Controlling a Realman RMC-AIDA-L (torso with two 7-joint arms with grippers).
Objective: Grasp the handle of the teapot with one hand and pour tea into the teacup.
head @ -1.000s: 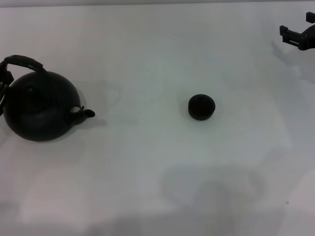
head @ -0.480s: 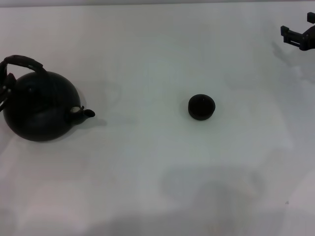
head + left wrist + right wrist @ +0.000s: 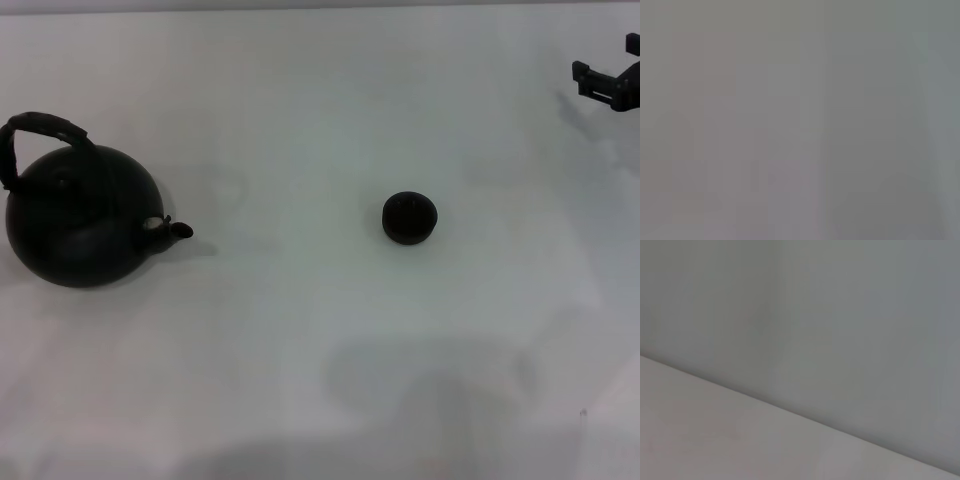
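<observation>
The teapot (image 3: 80, 215) is a large round matte black pot standing upright on the white table at the far left. Its stubby spout (image 3: 178, 230) points right toward the teacup. The dark arched handle (image 3: 45, 128) stands up over its top, with nothing holding it. The teacup (image 3: 409, 217) is a tiny round black cup right of the middle, well apart from the teapot. My right gripper (image 3: 606, 82) shows partly at the far right edge, high and far from both. My left gripper is out of view. Both wrist views show only plain grey surface.
The white table (image 3: 300, 330) stretches between teapot and teacup with nothing else on it. Faint shadows lie on the near part of the table. The table's far edge runs along the top of the head view.
The dark part of my left gripper beside the handle at the left edge has gone out of view. The right gripper has shifted slightly toward the right edge. Teapot and teacup have not moved.
</observation>
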